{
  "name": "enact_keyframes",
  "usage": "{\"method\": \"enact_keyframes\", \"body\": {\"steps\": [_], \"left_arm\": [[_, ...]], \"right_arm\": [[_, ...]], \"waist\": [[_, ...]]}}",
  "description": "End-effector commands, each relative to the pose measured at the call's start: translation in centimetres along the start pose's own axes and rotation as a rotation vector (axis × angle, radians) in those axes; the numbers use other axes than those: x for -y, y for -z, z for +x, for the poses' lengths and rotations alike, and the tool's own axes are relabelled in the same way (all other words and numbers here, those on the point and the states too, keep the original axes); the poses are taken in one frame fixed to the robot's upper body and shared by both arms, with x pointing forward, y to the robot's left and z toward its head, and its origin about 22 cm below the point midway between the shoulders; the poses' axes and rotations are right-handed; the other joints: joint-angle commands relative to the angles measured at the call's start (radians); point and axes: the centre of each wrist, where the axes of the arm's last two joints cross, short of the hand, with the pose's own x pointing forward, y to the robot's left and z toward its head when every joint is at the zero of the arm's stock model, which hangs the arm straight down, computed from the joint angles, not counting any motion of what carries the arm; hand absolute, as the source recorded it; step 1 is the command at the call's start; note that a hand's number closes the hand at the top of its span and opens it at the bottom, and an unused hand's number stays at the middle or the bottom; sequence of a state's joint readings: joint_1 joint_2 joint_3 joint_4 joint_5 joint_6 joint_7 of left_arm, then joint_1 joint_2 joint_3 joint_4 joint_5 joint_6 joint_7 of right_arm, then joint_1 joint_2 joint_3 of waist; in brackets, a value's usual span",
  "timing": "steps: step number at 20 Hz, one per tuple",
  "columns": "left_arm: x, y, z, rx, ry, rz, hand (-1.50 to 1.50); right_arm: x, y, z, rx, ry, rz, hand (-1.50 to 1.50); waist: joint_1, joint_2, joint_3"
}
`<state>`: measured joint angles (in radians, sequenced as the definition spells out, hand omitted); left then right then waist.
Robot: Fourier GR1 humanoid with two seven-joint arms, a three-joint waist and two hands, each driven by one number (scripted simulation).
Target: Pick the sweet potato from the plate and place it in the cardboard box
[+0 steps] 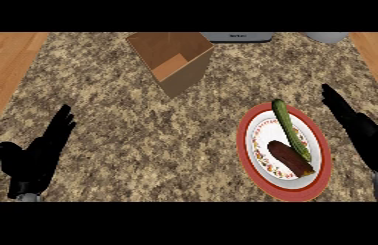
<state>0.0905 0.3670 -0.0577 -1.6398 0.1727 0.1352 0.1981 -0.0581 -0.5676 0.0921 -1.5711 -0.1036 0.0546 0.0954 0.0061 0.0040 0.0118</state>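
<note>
So, step in hand: we judge the reach has not begun; nothing is held yet.
Sweet potato (289,158): dark brown, lying on the red-rimmed plate (284,193) at the right, touching the green zucchini (290,130) beside it.
Right hand (353,124): just beside the plate's right edge, fingers straight, holding nothing.
Left hand (38,154): resting with fingers extended at the lower left, well apart from everything.
Cardboard box (175,59): open-topped, near the counter's far edge, left of the plate.
How we would do it: bring our right hand over the plate, curl round the sweet potato's middle across its length, and keep our fingers off the zucchini.
Risk: nudging the zucchini or sliding the plate.
</note>
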Motion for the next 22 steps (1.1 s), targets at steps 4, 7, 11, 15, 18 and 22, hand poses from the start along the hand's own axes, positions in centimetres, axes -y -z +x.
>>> {"method": "enact_keyframes", "body": {"steps": [4,7,11,15,18,22], "left_arm": [[1.5,1.9,5.5,0.31,0.161,-0.157,0.0],[2.8,2.1,7.6,0.435,0.194,-0.276,0.0],[4.0,3.5,7.6,0.486,0.221,-0.302,0.0],[2.9,4.1,7.1,0.501,0.228,-0.323,0.0],[3.6,4.2,6.4,0.487,0.214,-0.339,0.0],[3.7,4.6,6.7,0.492,0.213,-0.315,0.0]], "right_arm": [[3.5,3.3,6.7,0.437,0.188,0.235,-1.5],[7.5,3.0,10.5,0.54,-0.109,0.355,-1.5],[11.1,4.1,6.1,0.628,0.077,0.431,-1.5],[11.6,4.1,6.1,0.771,-0.055,0.522,-1.5],[11.5,4.3,7.2,0.841,-0.192,0.548,-1.5],[10.5,3.9,7.6,0.806,-0.408,0.67,-1.5]], "waist": [[-0.001,0.0,-0.008],[0.002,0.008,-0.009],[0.013,0.022,-0.006],[0.023,0.021,-0.005],[0.028,0.018,-0.006],[0.022,0.009,-0.009]]}}
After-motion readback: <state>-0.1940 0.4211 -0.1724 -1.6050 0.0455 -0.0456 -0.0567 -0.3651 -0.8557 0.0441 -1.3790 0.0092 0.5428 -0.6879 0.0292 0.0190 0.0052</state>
